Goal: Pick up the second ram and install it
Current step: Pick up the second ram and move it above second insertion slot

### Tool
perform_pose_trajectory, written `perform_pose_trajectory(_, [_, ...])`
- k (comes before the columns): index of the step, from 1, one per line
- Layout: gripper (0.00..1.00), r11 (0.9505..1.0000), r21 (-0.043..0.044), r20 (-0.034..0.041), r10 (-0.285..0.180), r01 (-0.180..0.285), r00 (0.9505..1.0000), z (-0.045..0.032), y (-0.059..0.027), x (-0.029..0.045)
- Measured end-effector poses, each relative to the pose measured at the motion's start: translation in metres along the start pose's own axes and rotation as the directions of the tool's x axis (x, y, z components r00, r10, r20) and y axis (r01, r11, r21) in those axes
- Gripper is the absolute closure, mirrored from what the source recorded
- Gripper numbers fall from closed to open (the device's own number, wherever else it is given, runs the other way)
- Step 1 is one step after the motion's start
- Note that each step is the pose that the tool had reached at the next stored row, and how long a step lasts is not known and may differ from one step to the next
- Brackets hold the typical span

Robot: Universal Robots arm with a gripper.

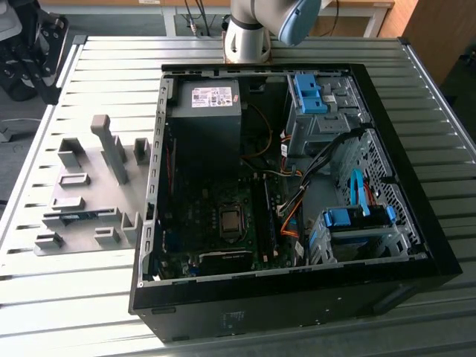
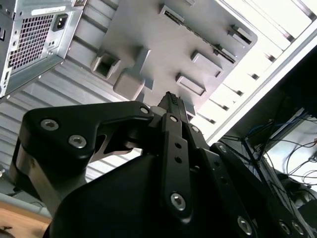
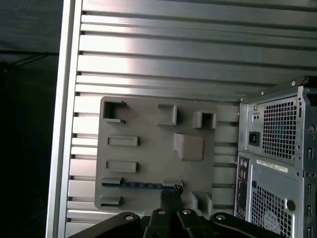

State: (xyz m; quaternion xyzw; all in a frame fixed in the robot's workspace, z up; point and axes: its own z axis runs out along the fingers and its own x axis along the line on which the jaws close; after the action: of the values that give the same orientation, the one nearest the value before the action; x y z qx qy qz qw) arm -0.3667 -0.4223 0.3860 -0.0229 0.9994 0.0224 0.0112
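Table: a ribbed silver aluminium table [image 1: 111, 67] carries everything.
Case: an open black desktop computer case [image 1: 297, 312] lies on its side, its green motherboard [image 1: 223, 245] facing up. Long black slot rails [image 1: 262, 216] run beside the processor socket.
Arm: the grey-and-blue robot arm [image 1: 256, 30] rises from the table's far edge, behind the case.
Tray: a flat grey plastic fixture tray [image 1: 82, 160] with raised holders sits on the table just beside the case, on the exterior view's left.
Gripper: the black two-finger gripper [image 3: 172, 192] hangs above the tray, well clear of the case. Its fingers are drawn together with nothing between them.
Second ram: the thin blue-green circuit-board strip [image 3: 141, 185] stands on edge in a holder near the tray's edge [image 1: 78, 216], not yet lifted. In the first wrist view the gripper lines up near one end of it, not touching.
Handling: probably light and stiff, but brittle, and its chips and contact edge are easily damaged. The long bare top edge looks like the safest place to pinch, near the middle so it lifts level, with gentle squeeze.
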Motion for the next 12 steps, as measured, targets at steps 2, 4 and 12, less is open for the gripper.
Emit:
perform_pose_trajectory(2, [0.89, 0.9996, -0.0006, -0.0013, -0.027, 0.027, 0.9996, 0.0000, 0.0000, 0.0003])
perform_pose_trajectory(4, [0.89, 0.9987, -0.0011, -0.0024, -0.050, 0.050, 0.9987, 0.0001, 0.0000, 0.0005])
perform_pose_trajectory(12, [0.89, 0.9870, -0.0041, -0.0070, -0.161, 0.161, 0.9870, 0.0010, -0.0001, 0.0008])
